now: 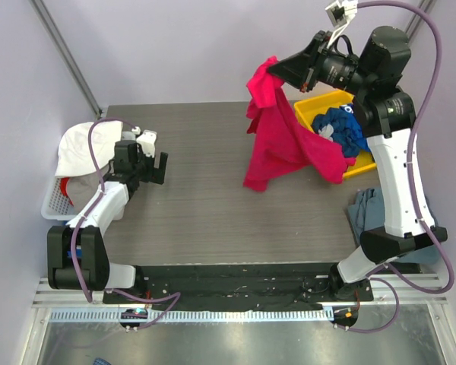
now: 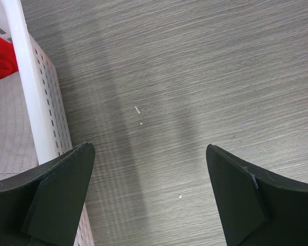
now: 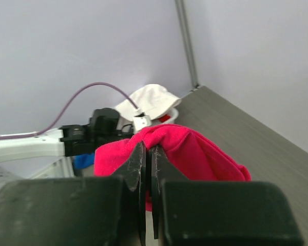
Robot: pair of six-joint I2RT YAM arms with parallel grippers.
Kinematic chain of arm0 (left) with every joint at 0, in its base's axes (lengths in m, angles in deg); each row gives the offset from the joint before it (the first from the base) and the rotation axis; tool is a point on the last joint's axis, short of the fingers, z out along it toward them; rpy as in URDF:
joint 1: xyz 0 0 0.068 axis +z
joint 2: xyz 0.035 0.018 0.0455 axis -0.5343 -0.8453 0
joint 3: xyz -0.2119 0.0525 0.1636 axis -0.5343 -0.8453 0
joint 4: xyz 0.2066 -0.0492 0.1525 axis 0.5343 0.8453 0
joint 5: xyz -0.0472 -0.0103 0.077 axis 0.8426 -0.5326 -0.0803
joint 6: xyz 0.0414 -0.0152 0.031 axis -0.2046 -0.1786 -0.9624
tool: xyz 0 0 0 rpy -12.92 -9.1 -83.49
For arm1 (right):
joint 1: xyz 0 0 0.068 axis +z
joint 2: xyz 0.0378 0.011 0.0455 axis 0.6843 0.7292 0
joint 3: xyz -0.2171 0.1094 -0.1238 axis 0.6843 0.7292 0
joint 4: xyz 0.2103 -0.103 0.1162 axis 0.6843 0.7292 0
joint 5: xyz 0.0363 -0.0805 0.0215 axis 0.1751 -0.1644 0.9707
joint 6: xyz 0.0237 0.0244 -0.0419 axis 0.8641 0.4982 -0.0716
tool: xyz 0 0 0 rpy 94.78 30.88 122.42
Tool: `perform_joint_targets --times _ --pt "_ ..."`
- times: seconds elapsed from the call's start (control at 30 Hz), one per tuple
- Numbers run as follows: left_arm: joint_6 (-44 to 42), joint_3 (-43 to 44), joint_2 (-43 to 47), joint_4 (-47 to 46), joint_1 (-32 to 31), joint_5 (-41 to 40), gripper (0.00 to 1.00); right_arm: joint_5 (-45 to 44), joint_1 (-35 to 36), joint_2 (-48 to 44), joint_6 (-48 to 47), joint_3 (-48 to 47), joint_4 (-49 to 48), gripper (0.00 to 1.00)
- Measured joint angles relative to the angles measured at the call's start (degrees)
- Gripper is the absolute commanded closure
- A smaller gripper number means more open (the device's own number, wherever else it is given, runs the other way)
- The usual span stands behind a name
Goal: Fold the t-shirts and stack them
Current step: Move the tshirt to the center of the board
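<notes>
My right gripper (image 1: 277, 71) is shut on the bright pink-red t-shirt (image 1: 277, 137) and holds it high above the table's far right; the shirt hangs down, its lower part draped over the yellow bin's edge. In the right wrist view the fingers (image 3: 149, 151) pinch a fold of the pink-red cloth (image 3: 195, 151). A royal blue t-shirt with white print (image 1: 342, 129) lies in the yellow bin (image 1: 313, 106). A slate grey-blue t-shirt (image 1: 368, 209) lies on the table's right edge behind my right arm. My left gripper (image 1: 156, 167) is open and empty, low over the table (image 2: 195, 77).
A white perforated basket (image 1: 57, 201) stands at the left edge with white cloth (image 1: 83, 144) and a bit of red in it; its wall (image 2: 38, 102) shows beside my left gripper's left finger. Grey walls close the back and sides.
</notes>
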Motion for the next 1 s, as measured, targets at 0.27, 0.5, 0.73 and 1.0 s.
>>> perform_joint_targets --times 0.27,0.5,0.73,1.0 --pt "-0.13 0.0 0.0 0.0 -0.17 -0.37 0.05 5.11 4.09 1.36 8.15 4.57 -8.55 0.99" --pt "-0.17 0.0 0.02 0.0 -0.17 -1.01 0.05 6.49 11.69 6.67 10.21 8.94 -12.81 0.99" --pt "-0.37 -0.02 0.63 0.0 -0.17 -2.32 0.05 2.56 16.04 11.89 4.39 9.94 -6.91 0.99" --pt "0.28 -1.18 5.05 -1.57 -0.17 -6.51 0.03 -0.87 15.87 14.05 -3.34 9.97 -1.97 0.99"
